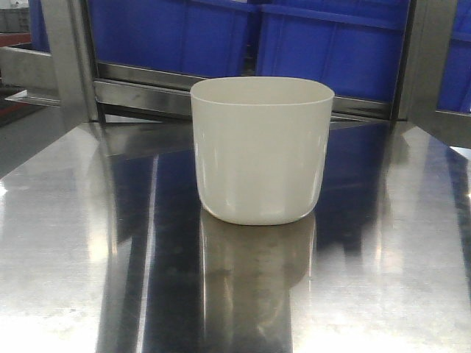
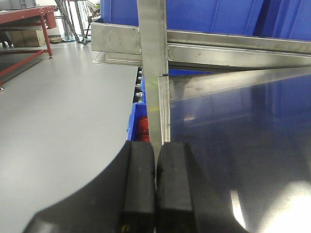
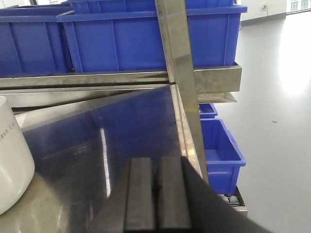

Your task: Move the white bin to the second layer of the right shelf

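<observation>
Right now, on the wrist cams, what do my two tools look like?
Left tool and right tool look alike: matte black, each with two blocky, rectangular fingers with rounded edges, rising from a wider black body. No cables or labels show on either tool, only a small yellow mark low on the left one.

A polished steel worktop (image 1: 73, 257) mirrors the blue crates (image 1: 324, 51) standing at its far side. Smooth grey floor (image 2: 58, 111) spreads left toward a red-framed bench (image 2: 24, 14); bright light glares off the floor on the right.
</observation>
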`<state>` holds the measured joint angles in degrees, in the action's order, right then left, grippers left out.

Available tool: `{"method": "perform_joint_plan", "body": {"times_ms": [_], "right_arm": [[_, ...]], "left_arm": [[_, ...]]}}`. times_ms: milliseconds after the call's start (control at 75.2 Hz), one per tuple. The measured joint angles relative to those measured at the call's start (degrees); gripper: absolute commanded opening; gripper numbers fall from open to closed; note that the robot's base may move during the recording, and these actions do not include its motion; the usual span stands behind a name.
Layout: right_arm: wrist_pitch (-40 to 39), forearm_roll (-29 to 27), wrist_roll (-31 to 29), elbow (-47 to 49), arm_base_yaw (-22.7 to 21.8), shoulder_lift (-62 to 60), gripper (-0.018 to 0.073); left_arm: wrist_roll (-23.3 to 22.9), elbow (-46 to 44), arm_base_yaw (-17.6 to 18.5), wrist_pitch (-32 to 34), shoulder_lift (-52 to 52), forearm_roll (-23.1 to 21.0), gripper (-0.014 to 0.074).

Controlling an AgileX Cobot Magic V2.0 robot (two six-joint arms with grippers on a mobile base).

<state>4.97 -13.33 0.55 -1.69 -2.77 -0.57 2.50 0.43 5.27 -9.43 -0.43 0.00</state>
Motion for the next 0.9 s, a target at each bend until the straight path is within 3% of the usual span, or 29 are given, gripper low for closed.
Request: {"method": "perform_joint_plan", "body": {"times_ms": [905], "right_arm": [[-0.20,0.00,0.00,0.00,0.00,0.00,0.0051]], "left_arm": [[0.00,0.00,0.00,0.00,0.00,0.00,0.0085]]}}
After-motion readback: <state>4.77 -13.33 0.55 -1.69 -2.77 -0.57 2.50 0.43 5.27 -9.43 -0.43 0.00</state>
